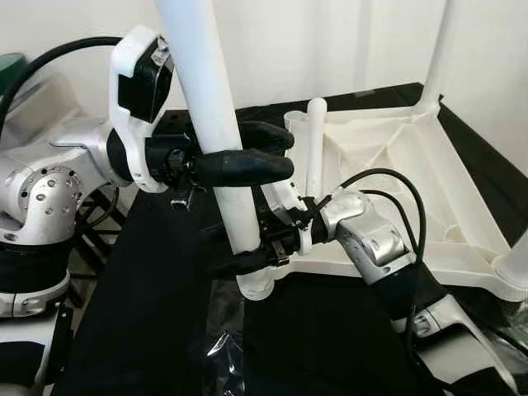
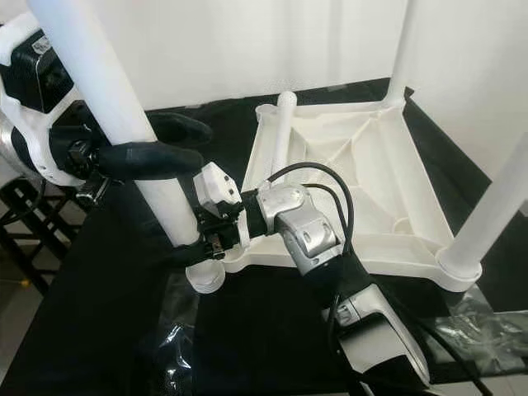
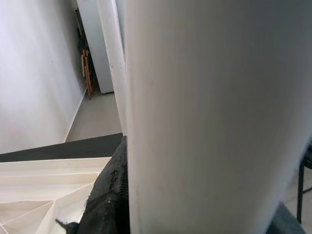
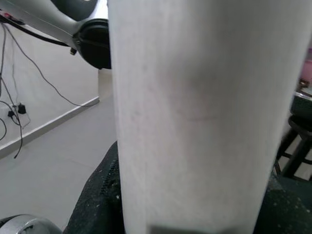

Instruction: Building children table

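A long white table leg [image 1: 206, 74] stands nearly upright, tilted a little, with both grippers shut on it. My left gripper [image 1: 279, 153] clamps its middle, and one black finger [image 3: 105, 200] presses the leg [image 3: 204, 117] in the left wrist view. My right gripper [image 1: 229, 249] grips it lower down, just above the threaded end [image 1: 257, 287]. That end hangs over the black cloth beside the near-left corner of the upturned white tabletop [image 1: 388, 165]. Legs stand at its far-right [image 1: 437, 58] and near-right [image 1: 516, 264] corners; another lies along its left side.
The tabletop lies on a black cloth [image 1: 148, 313]. Crumpled clear plastic wrap [image 1: 219, 346] lies in front, and more wrap [image 2: 487, 322] at the right. A dark metal stand [image 2: 33, 214] is on the floor to the left. A white wall runs behind.
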Robot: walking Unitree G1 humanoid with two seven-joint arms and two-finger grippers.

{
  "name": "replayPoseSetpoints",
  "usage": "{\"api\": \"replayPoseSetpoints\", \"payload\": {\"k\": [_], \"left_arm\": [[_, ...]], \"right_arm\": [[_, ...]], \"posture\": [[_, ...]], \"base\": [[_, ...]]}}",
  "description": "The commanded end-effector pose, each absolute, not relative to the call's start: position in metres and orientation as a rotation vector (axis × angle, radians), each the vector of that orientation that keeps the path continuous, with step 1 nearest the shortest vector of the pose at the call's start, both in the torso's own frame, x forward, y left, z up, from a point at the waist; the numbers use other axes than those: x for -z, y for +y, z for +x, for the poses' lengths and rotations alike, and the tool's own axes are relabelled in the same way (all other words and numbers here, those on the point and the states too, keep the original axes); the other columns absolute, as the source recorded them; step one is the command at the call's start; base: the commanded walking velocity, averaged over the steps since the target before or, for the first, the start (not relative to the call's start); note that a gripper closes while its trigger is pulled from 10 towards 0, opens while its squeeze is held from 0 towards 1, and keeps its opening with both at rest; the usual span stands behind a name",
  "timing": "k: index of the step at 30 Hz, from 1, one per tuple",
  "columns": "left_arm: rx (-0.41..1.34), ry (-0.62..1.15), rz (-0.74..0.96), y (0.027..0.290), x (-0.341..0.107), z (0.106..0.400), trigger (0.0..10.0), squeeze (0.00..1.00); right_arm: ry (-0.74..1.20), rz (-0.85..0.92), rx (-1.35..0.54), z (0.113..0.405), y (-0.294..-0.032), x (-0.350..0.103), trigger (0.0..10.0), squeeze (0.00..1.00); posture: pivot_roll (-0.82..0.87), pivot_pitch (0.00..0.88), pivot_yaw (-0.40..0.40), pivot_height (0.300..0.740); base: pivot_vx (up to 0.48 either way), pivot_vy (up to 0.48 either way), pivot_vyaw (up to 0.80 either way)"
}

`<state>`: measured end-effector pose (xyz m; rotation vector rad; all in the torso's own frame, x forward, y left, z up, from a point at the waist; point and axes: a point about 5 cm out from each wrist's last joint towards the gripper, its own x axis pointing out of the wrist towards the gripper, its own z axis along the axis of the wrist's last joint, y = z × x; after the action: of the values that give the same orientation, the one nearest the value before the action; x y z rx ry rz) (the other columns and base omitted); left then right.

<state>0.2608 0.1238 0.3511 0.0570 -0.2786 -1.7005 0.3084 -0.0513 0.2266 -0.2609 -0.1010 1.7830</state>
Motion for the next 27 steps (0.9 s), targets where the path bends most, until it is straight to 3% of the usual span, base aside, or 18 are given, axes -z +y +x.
{"api": "replayPoseSetpoints", "payload": {"k": [1,3,4,9,11,14,15,17,18,21,24,27], "left_arm": [[1.764,-0.276,-0.019,0.114,-0.35,0.261,10.0,0.0],[1.725,-0.274,-0.033,0.114,-0.35,0.265,10.0,0.0],[1.632,-0.287,-0.058,0.118,-0.35,0.274,10.0,1.0],[1.39,-0.343,-0.09,0.134,-0.35,0.292,10.0,1.0],[1.036,-0.381,-0.146,0.168,-0.344,0.312,10.0,1.0],[0.919,-0.386,-0.166,0.18,-0.34,0.317,10.0,1.0],[0.747,-0.402,-0.2,0.201,-0.336,0.321,10.0,1.0],[0.438,-0.409,-0.26,0.245,-0.314,0.316,10.0,1.0],[0.438,-0.409,-0.26,0.245,-0.314,0.316,10.0,1.0],[0.202,-0.37,-0.27,0.277,-0.286,0.3,10.0,1.0],[0.077,-0.263,-0.268,0.282,-0.242,0.272,10.0,1.0],[0.057,-0.217,-0.263,0.277,-0.226,0.26,10.0,1.0]], "right_arm": [[-0.121,-0.277,-1.671,0.319,-0.055,-0.232,0.0,0.0],[-0.124,-0.274,-1.661,0.32,-0.056,-0.232,0.0,0.0],[-0.128,-0.261,-1.627,0.323,-0.056,-0.233,0.0,0.0],[-0.138,-0.23,-1.558,0.33,-0.06,-0.236,0.0,0.0],[-0.151,-0.181,-1.472,0.339,-0.066,-0.243,0.0,0.0],[-0.154,-0.166,-1.444,0.342,-0.068,-0.246,0.0,0.0],[-0.157,-0.146,-1.41,0.347,-0.071,-0.249,0.0,0.0],[-0.158,-0.118,-1.383,0.351,-0.076,-0.255,0.0,0.0],[-0.158,-0.118,-1.383,0.351,-0.076,-0.255,0.0,0.0],[-0.153,-0.115,-1.391,0.351,-0.08,-0.259,0.0,0.0],[-0.124,-0.123,-1.482,0.345,-0.079,-0.258,0.0,0.0],[-0.11,-0.129,-1.538,0.341,-0.08,-0.257,0.0,0.0]], "posture": [[-0.02,0.061,0.115,0.74],[-0.02,0.061,0.115,0.74],[-0.03,0.065,0.115,0.74],[-0.03,0.074,0.114,0.74],[-0.02,0.092,0.106,0.74],[-0.02,0.092,0.106,0.74],[-0.02,0.105,0.101,0.74],[0.0,0.141,0.087,0.74],[0.0,0.141,0.087,0.74],[0.0,0.161,0.078,0.74],[0.02,0.209,0.063,0.74],[0.03,0.233,0.054,0.74]], "base": [[0.0,0.0,0.0],[0.0,0.0,0.0],[0.0,0.0,0.0],[0.0,0.0,0.0],[0.0,0.0,0.0],[0.0,0.0,0.0],[0.0,0.0,0.0],[0.0,0.0,0.0],[0.0,0.0,0.0],[0.0,0.0,0.0],[0.0,0.0,0.0],[0.0,0.0,0.0]]}}
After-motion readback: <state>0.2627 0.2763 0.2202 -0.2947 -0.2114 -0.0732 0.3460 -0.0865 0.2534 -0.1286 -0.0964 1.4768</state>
